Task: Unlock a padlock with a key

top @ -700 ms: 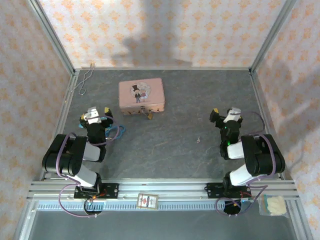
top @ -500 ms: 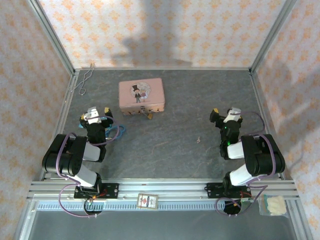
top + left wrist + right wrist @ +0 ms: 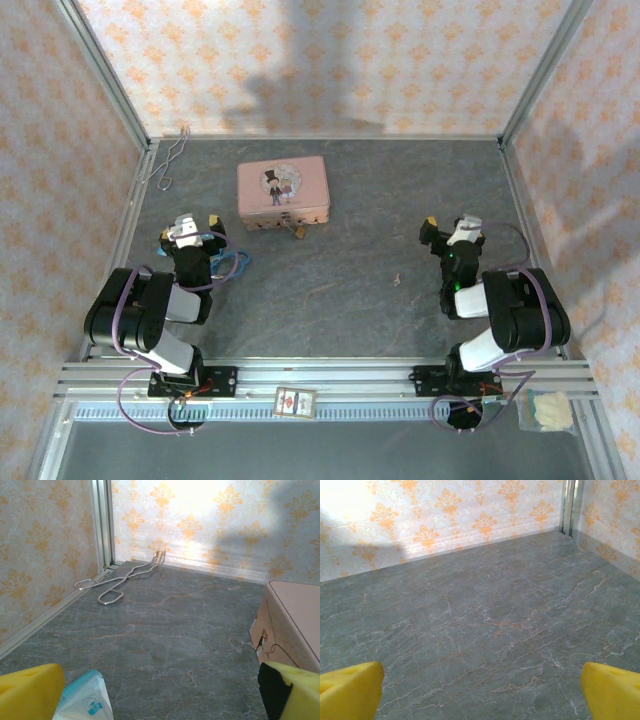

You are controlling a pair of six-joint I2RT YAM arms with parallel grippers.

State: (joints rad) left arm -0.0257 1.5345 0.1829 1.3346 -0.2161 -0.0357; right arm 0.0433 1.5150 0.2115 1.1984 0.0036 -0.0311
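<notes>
The tiny brass padlock (image 3: pixel 296 230) hangs at the front edge of the pink tin (image 3: pixel 283 192), on the far left-centre of the table. The small silvery key (image 3: pixel 397 281) lies flat on the grey table between the two arms, nearer the right one. My left gripper (image 3: pixel 192 228) stands open, low over the table, left of the tin and a little nearer than it; its yellow pads (image 3: pixel 27 692) are wide apart with nothing between them. My right gripper (image 3: pixel 450 226) is open too, to the right of the key and beyond it, with its pads (image 3: pixel 612 692) spread over bare table.
A pair of silver tongs (image 3: pixel 122 577) lies in the far left corner by the wall. The tin's side (image 3: pixel 295 625) is close on the left gripper's right. A white and teal packet (image 3: pixel 85 700) sits by the left finger. A card (image 3: pixel 295 402) and a bag (image 3: pixel 548 410) rest on the front rail.
</notes>
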